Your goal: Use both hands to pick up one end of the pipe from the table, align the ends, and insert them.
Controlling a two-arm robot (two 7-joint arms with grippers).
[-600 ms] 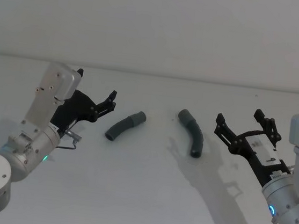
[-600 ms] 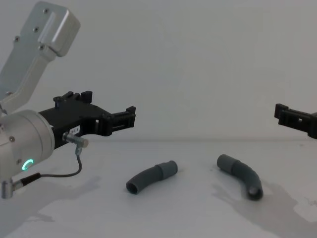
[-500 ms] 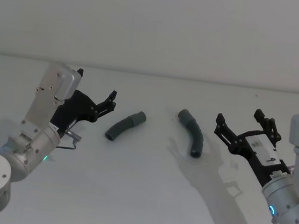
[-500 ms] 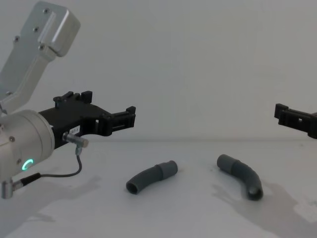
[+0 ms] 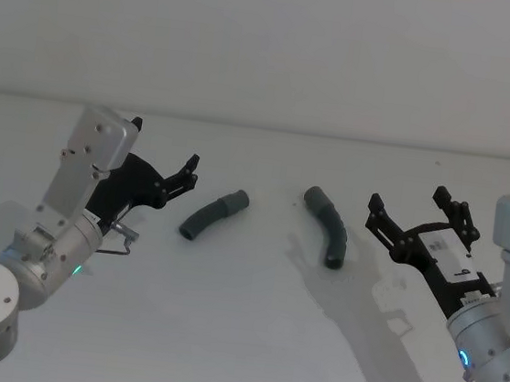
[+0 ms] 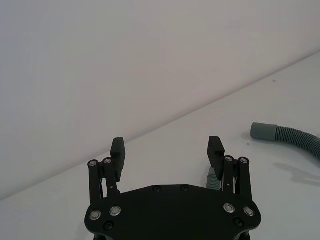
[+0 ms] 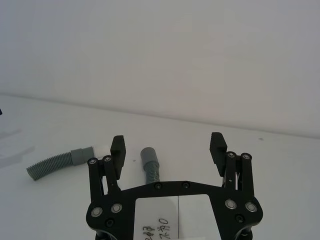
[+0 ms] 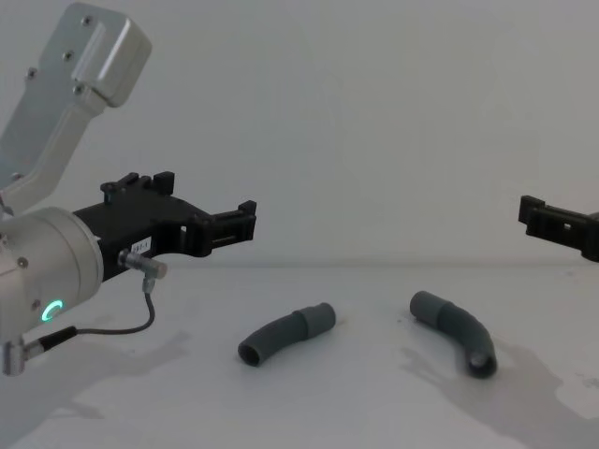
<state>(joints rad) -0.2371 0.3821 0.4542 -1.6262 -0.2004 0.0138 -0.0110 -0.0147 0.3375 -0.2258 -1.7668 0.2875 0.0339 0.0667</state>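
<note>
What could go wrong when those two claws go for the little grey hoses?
The left gripper and the right gripper hover open, apart from the left pipe piece and the right pipe piece. Each piece lies loose on the table, short and curved, so an off-centre close might nudge or roll it. Gripped askew, the cuffs could meet at an angle and jam.

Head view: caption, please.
Left gripper and right gripper, both open, flank left pipe piece and right pipe piece lying apart on table.

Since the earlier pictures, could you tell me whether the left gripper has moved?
No. The left gripper hangs at the same spot, with the same gap to the left pipe piece in the head view.
</note>
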